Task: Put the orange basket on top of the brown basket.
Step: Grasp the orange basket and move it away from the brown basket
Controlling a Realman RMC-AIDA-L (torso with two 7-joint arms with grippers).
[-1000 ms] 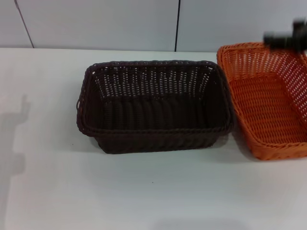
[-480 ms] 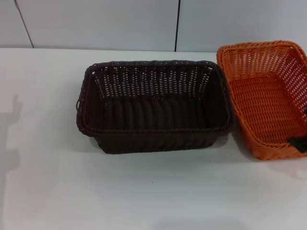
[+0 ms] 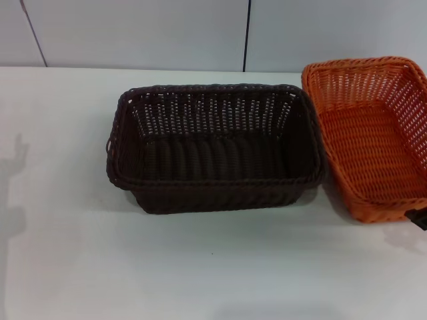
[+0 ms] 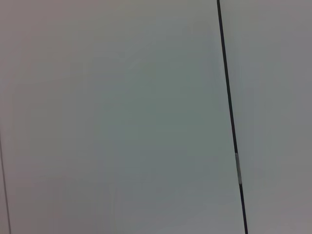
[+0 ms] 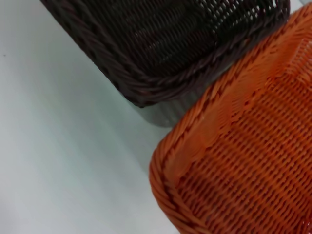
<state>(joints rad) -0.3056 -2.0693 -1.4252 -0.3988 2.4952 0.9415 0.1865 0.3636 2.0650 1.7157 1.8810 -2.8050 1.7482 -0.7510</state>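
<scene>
Two baskets stand side by side on the white table [image 3: 200, 280]: the brown basket [image 3: 213, 147] in the middle and the orange basket [image 3: 370, 133] just to its right, cut off by the picture edge. Only a small dark piece of the right gripper [image 3: 419, 219] shows beside the orange basket's near corner, lower than half a second ago, and we cannot tell if its fingers are open or closed. We do not see the left gripper; its wrist camera faces only a pale wall [image 4: 122, 117].

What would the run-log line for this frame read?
stage: approach | orange basket: on table, right of brown basket, not stacked | right gripper: at orange basket's near corner | left arm: out of view
</scene>
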